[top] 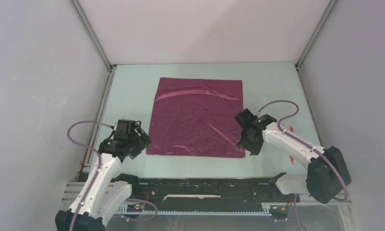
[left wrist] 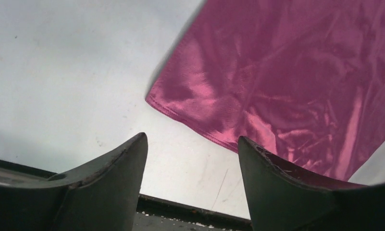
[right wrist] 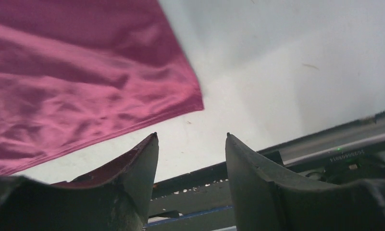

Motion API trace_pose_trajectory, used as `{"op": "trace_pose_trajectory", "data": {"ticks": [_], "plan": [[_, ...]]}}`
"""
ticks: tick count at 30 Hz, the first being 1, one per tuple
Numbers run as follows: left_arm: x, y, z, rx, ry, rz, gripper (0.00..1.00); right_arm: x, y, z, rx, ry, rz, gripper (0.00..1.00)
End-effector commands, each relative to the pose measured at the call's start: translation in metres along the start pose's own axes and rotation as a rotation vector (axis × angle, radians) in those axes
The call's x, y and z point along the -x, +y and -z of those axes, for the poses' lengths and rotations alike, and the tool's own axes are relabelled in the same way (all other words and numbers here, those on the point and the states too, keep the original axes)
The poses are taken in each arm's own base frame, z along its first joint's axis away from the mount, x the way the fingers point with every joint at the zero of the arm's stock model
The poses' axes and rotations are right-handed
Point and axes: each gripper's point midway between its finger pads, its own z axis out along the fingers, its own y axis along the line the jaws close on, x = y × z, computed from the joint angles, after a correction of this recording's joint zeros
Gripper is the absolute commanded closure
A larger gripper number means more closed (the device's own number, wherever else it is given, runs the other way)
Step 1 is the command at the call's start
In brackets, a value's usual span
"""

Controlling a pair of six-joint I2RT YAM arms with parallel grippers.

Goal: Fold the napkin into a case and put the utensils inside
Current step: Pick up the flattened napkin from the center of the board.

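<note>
The napkin point(top: 197, 115) lies flat, unfolded (no case yet); each near corner sits just beyond a pair of jaws; left gripper point(left wrist: 190, 139) and right gripper point(right wrist: 191, 135) stand spread, holding nothing; all folding remains, and the utensils point(top: 291, 129) wait untouched.

The napkin point(top: 196, 117) lies spread flat in the middle of the table point(top: 272, 82), with its far edge toward the back wall and its near edge toward the arm bases. The left gripper point(top: 143, 142) is just beside the napkin's near-left corner, outside it on the left. In the left wrist view, that corner lies ahead of the fingertips. The right gripper point(top: 246, 146) is at the near-right corner, just beside the napkin's right edge. Right of the napkin, apart from it, the utensils point(top: 291, 129) lie on the table, mostly hidden behind the right arm. A rail point(top: 204, 185) runs across the table's near edge, between the napkin and the arm bases.
</note>
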Motion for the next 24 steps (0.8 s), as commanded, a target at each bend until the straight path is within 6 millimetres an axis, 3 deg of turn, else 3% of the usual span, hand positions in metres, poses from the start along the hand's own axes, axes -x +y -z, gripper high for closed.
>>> {"op": "trace_pose_trajectory", "data": {"ticks": [1, 6, 13, 24], "plan": [[0.003, 0.015, 0.003, 0.059, -0.066, 0.166, 0.22, -0.013, -0.017, -0.007, -0.047, -0.011, -0.173, 0.41], [-0.008, 0.012, -0.006, 0.051, -0.016, 0.212, 0.24, -0.006, -0.013, -0.017, -0.019, -0.053, -0.175, 0.47], [-0.016, 0.019, -0.016, 0.107, 0.03, 0.192, 0.26, -0.015, -0.007, -0.032, -0.048, 0.001, -0.19, 0.46], [-0.005, 0.018, -0.01, 0.114, -0.007, 0.167, 0.28, -0.02, -0.008, -0.044, -0.079, 0.007, -0.261, 0.48]]}}
